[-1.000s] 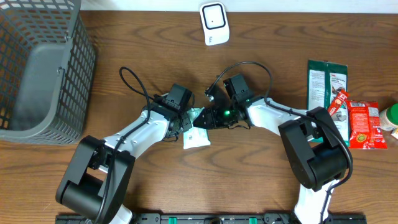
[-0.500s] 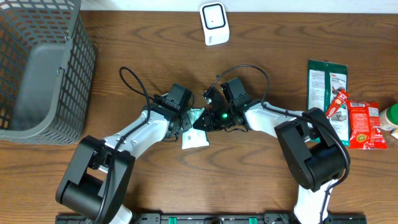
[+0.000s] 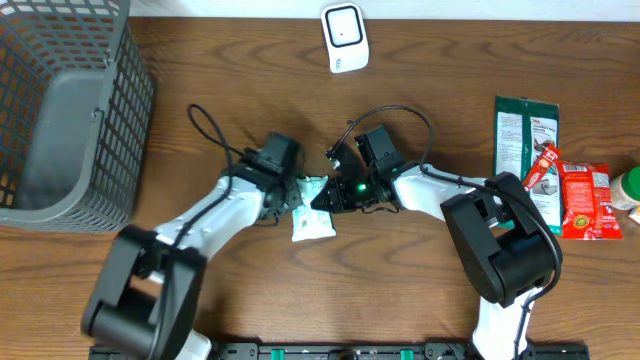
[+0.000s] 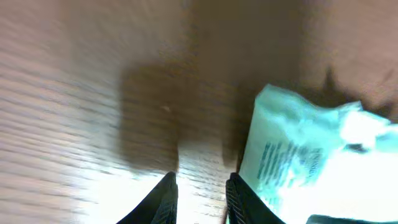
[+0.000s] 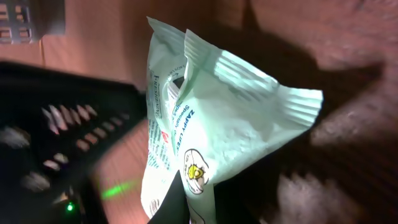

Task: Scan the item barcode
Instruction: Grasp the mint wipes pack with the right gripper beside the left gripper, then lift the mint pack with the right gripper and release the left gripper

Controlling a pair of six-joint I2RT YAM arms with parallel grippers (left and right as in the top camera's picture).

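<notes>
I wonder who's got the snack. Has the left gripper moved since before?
Yes. Seen from overhead, the left gripper slid slightly left, toward the grey basket and away from the white packet, which the right gripper pinches.

- The item is a small pale mint-and-white snack packet [image 3: 313, 222], at the middle of the table.
- Its sealed ends are crimped and the film is puffed and creased.
- The right wrist view shows the packet [image 5: 211, 106] standing on end and slightly twisted. Blue lettering runs down one side, with a small red mark and a round yellow cartoon badge near the bottom.
- The right gripper [image 3: 325, 196] pinches its lower edge.
- In the blurred left wrist view the packet [image 4: 292, 155] shows lines of teal print.
- No barcode can be made out.
- The scanner [image 3: 344, 38] is a white rounded block with a dark window, at the table's far edge, well apart from the packet.
</notes>
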